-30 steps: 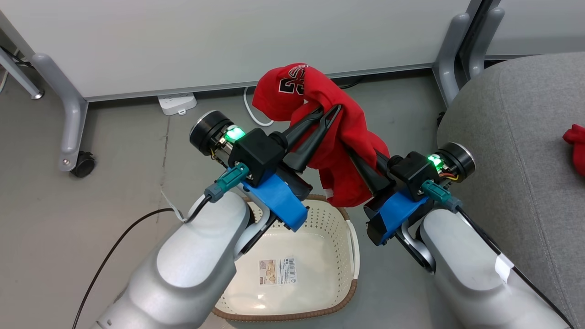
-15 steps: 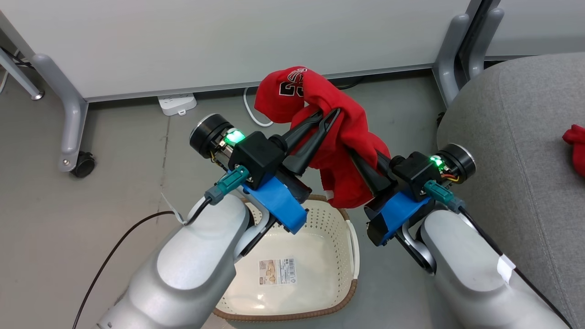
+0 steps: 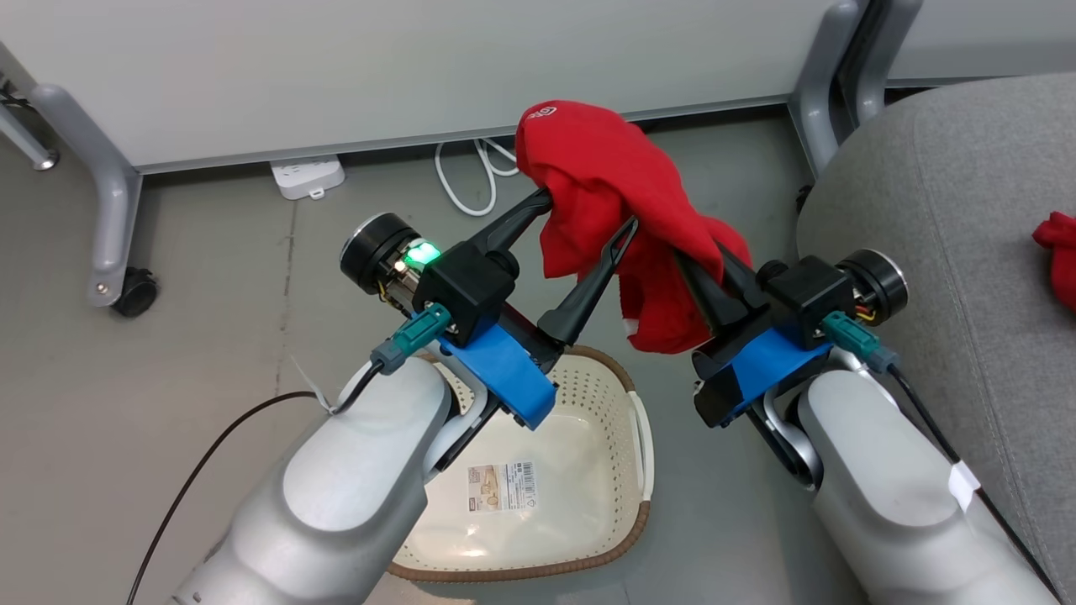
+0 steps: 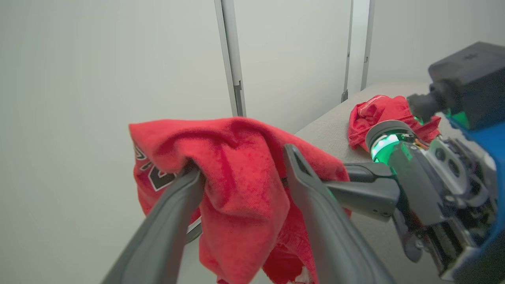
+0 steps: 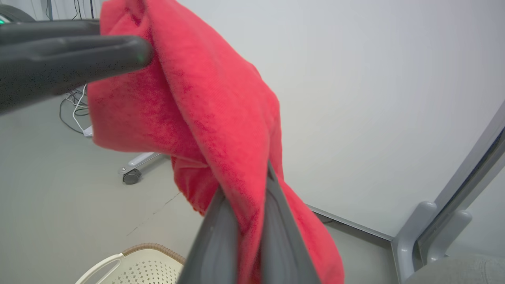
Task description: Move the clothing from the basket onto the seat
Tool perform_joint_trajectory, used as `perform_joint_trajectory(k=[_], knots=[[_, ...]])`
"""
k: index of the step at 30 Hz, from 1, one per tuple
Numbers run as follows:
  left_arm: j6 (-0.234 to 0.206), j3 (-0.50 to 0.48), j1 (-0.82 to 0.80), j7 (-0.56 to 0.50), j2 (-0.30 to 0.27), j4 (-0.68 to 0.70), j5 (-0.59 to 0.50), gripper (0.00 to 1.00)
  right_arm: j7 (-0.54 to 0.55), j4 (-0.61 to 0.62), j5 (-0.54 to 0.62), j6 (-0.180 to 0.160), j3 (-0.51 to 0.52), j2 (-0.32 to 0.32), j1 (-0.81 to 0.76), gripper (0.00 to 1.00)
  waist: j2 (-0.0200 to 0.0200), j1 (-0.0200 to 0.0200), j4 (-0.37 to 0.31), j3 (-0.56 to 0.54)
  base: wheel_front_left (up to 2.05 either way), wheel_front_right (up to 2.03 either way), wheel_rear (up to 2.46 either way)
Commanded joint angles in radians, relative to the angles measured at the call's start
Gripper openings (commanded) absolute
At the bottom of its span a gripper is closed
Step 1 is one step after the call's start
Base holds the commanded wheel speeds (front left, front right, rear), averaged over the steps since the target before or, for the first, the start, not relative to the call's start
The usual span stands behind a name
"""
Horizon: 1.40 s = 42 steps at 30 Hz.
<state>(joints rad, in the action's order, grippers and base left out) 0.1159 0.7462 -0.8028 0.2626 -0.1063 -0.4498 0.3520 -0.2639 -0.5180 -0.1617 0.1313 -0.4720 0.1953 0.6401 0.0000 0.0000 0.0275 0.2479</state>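
Observation:
A red garment of the clothing (image 3: 622,193) hangs in the air above the floor, between my two grippers. My right gripper (image 3: 702,273) is shut on its right side, and cloth covers the fingertips (image 5: 272,189). My left gripper (image 3: 584,217) stands open, with the cloth draped over its far finger (image 4: 185,185) and sagging between the jaws. The cream basket (image 3: 626,420) sits on the floor below my left arm, a paper label on its bare bottom. The grey seat (image 3: 933,185) fills the right side, and another red garment (image 3: 1061,256) lies on it.
A white panel wall with grey legs and a caster (image 3: 134,294) runs along the back. A power strip (image 3: 307,176) and a white cable (image 3: 466,181) lie at its foot. A black cable (image 3: 202,470) crosses the floor at left.
My left gripper has opened, letting go of the garment. My right arm and the garment have shifted right toward the seat, and the head camera has shifted a little too.

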Motion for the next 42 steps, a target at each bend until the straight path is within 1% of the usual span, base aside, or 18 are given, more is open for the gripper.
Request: perform_joint_trajectory(k=[1,10,28,34,42], knots=[[-0.004,-0.004,-0.001,0.003,-0.004,-0.002,-0.003,1.0,-0.001,0.006,-0.002,-0.001,0.008,-0.004,-0.014,0.0,0.0,0.0,-0.007,0.006,0.0,0.0,0.0],[-0.009,0.006,-0.015,0.002,-0.016,-0.002,-0.006,1.0,-0.001,0.059,0.01,-0.001,0.118,-0.022,-0.035,0.0,0.0,0.0,-0.083,0.058,0.0,0.0,0.0],[-0.001,0.067,-0.032,-0.029,-0.039,0.008,-0.017,1.0,-0.001,0.185,0.035,-0.001,0.349,-0.089,-0.12,0.0,0.0,0.0,-0.319,0.13,0.0,0.0,0.0],[0.0,0.091,-0.03,-0.04,-0.044,0.013,-0.019,1.0,-0.001,0.22,0.035,-0.001,0.407,-0.11,-0.161,0.0,0.0,0.0,-0.381,0.145,0.0,0.0,0.0],[0.001,0.118,-0.021,-0.058,-0.059,0.016,-0.012,1.0,-0.001,0.229,0.021,-0.001,0.456,-0.131,-0.212,0.0,0.0,0.0,-0.456,0.16,0.0,0.0,0.0]])
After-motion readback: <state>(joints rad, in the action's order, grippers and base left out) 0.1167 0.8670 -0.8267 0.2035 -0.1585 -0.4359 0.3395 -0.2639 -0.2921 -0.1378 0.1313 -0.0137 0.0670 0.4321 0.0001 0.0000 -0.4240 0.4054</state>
